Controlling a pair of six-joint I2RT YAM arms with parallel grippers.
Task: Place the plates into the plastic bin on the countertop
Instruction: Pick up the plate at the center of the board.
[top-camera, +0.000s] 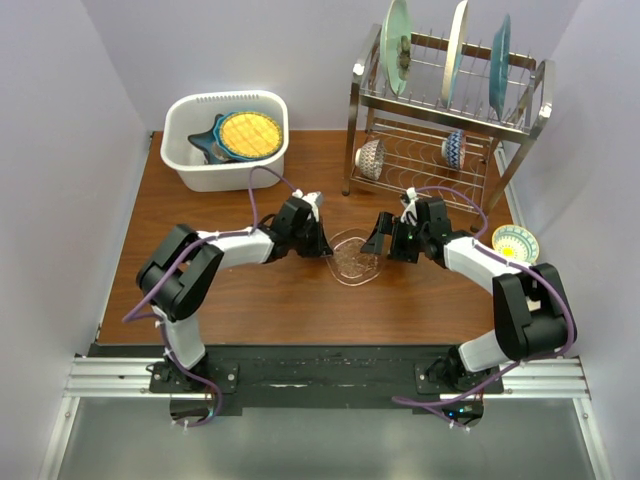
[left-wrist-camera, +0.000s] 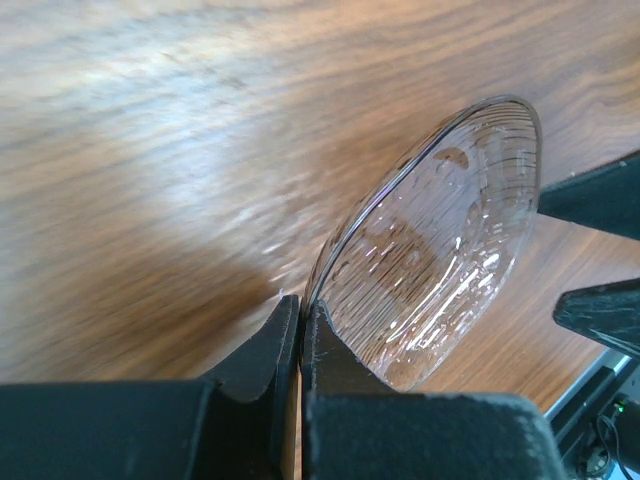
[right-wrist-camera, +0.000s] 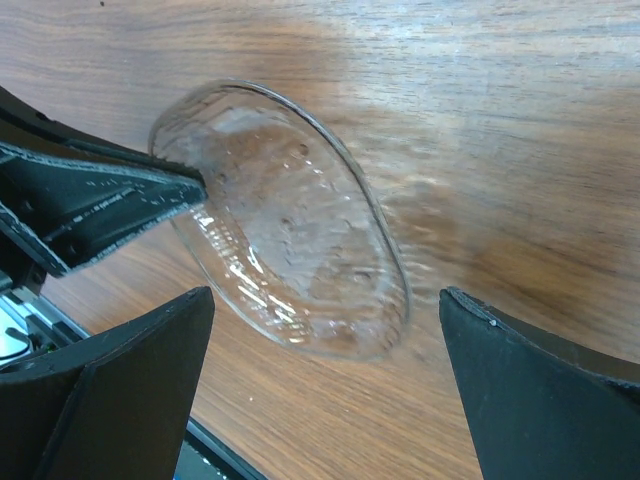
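Countertop: the flat reddish-brown wooden countertop (top-camera: 250, 300) spreads on every side of the clear ribbed glass plate (top-camera: 355, 258), which is at its middle between the two arms. Bare wood lies to the plate's left and near side.
Dish rack: the steel wire dish rack (top-camera: 356, 120) stands beyond the glass plate and to its right. Three plates stand upright in its top tier and two small patterned bowls sit on the lower shelf.
Bin: the white rectangular plastic bin (top-camera: 215, 178) sits beyond the glass plate and well to its left, open side up. An amber plate with a blue-green rim (top-camera: 248, 134) and a blue star-shaped plate (top-camera: 208, 140) already lie inside, with room above them.
Glass plate: it looks tilted in both wrist views. Whether its right rim touches the wood cannot be told.
Left gripper: the left gripper (left-wrist-camera: 300, 305) is clamped tight on the glass plate's left rim. Its arm is on the bin's side of the plate, so it is the likely carrier.
Right gripper: the right gripper (right-wrist-camera: 325, 295) has its fingers spread wide just right of the glass plate, holding nothing.
Route: the likely move runs diagonally away and left from the glass plate over bare wood. The rack's post stays to the right of that line. The bin's near wall must be cleared, so the plate probably needs lifting first.
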